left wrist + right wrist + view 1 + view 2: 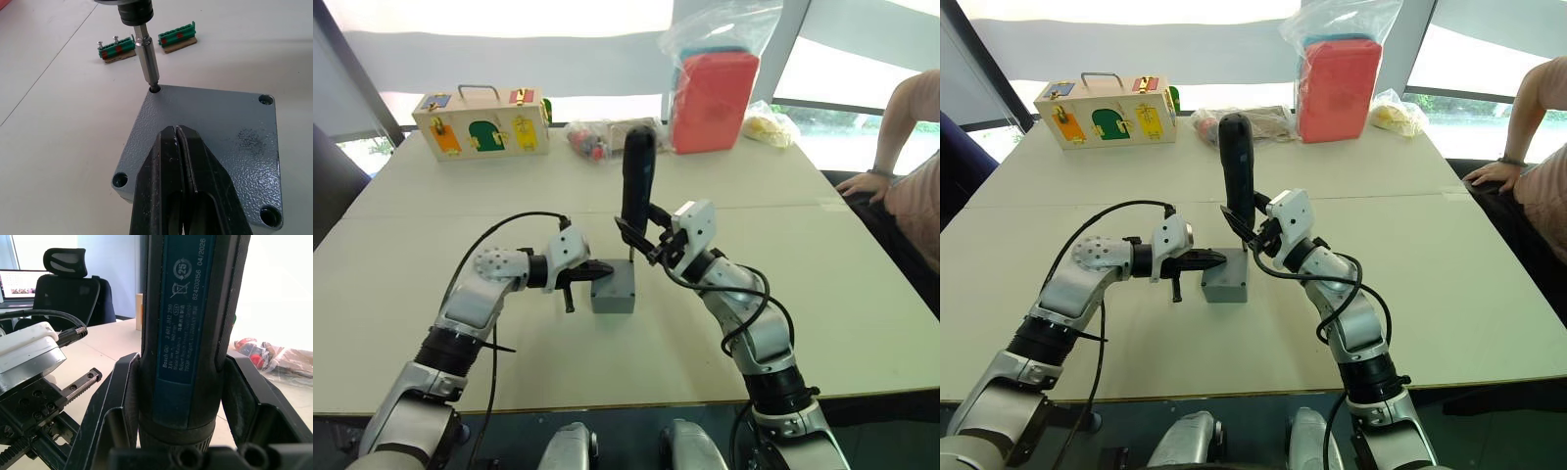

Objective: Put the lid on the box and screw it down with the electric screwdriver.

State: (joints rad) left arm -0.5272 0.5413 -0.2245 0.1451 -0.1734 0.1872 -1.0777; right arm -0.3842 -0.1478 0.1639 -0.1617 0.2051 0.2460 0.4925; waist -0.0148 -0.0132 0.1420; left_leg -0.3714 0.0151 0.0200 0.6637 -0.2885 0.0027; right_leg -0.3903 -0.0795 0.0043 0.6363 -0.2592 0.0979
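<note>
While the lid [205, 142] sits on the box [613, 291] at mid-frame on the tabletop [431, 294], the left pincer [177, 147], fingers closed, presses it; the right pincer [644, 238] grips the upright electric screwdriver [637, 176], bit in a corner hole.

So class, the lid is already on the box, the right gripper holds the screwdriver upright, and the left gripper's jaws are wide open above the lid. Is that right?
Not quite. The left gripper's jaws are closed, pressed together on top of the lid, as the left wrist view shows. The rest stands: the lid sits on the box, and the right gripper holds the electric screwdriver upright, its bit in a corner hole.
</note>
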